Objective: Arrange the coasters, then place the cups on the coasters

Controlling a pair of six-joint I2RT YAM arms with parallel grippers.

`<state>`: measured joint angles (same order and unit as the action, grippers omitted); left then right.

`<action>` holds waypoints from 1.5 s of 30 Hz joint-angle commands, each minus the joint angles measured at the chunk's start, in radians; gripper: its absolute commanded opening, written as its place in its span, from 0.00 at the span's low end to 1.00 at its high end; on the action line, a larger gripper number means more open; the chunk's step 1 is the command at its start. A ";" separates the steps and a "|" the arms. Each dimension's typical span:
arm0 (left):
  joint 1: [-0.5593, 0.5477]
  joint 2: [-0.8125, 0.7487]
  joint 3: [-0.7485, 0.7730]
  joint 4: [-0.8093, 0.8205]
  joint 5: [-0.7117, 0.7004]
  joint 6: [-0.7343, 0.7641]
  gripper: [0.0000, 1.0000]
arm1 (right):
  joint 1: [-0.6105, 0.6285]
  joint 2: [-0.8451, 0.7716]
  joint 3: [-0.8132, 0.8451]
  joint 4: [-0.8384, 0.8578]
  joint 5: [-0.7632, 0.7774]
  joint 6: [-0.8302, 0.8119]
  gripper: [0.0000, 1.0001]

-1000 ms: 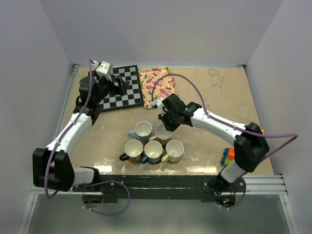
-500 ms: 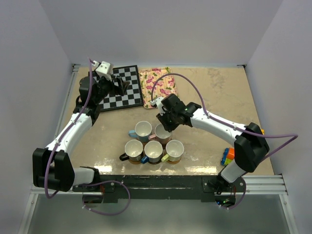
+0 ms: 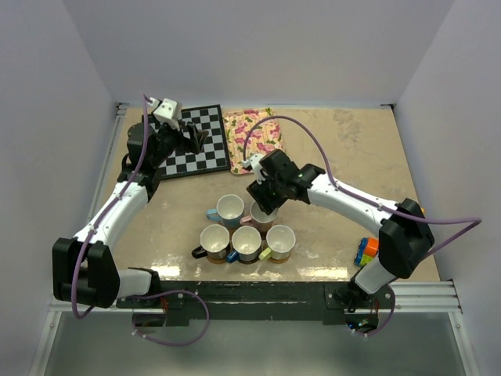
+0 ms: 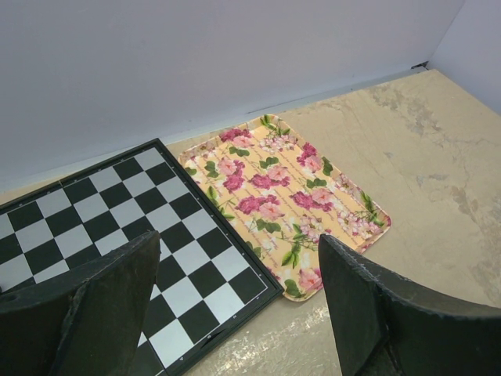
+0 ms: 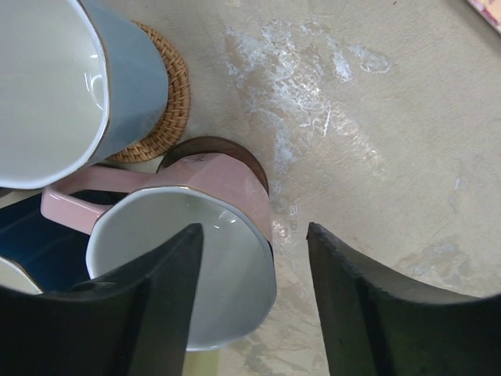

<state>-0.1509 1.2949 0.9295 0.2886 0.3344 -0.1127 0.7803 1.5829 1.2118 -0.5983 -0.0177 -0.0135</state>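
Note:
Five cups stand clustered near the table's front middle: light blue (image 3: 230,208), pink (image 3: 259,218), black (image 3: 214,240), dark blue (image 3: 246,243), yellow-green (image 3: 280,241). In the right wrist view the pink cup (image 5: 211,235) sits on a dark brown coaster (image 5: 227,149), and the light blue cup (image 5: 70,86) on an orange-brown woven coaster (image 5: 168,102). My right gripper (image 5: 252,235) is open just above the pink cup, its fingers either side of the cup's wall with gaps showing. My left gripper (image 4: 239,251) hangs open and empty over the chessboard's corner. The other coasters are hidden under cups.
A chessboard (image 3: 192,141) and a floral tray (image 3: 252,131) lie at the back left. Coloured toy blocks (image 3: 365,251) sit by the right arm's base. Walls close the table on three sides.
My right gripper has opened and let go of the pink cup, which now stands on its coaster. It has also risen slightly. The left arm has not moved.

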 commanded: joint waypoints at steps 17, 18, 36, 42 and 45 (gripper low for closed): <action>0.008 -0.003 0.081 -0.078 -0.159 -0.064 0.87 | -0.123 -0.256 0.015 0.146 -0.108 0.043 0.79; 0.008 -0.005 0.080 -0.092 -0.191 -0.080 0.87 | -0.171 -0.264 0.011 0.167 -0.135 0.058 0.79; 0.117 -0.249 -0.043 -0.106 -0.417 -0.090 0.93 | -0.605 -0.526 -0.285 0.757 0.008 0.303 0.79; 0.108 -0.310 -0.072 -0.063 -0.426 -0.085 0.93 | -0.605 -0.603 -0.334 0.881 0.061 0.265 0.79; 0.105 -0.315 -0.072 -0.065 -0.437 -0.082 0.93 | -0.605 -0.616 -0.342 0.893 0.062 0.253 0.79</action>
<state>-0.0364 0.9886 0.8684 0.1822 -0.0689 -0.2169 0.1749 0.9783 0.8909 0.1944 0.0017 0.2600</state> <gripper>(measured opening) 0.929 0.789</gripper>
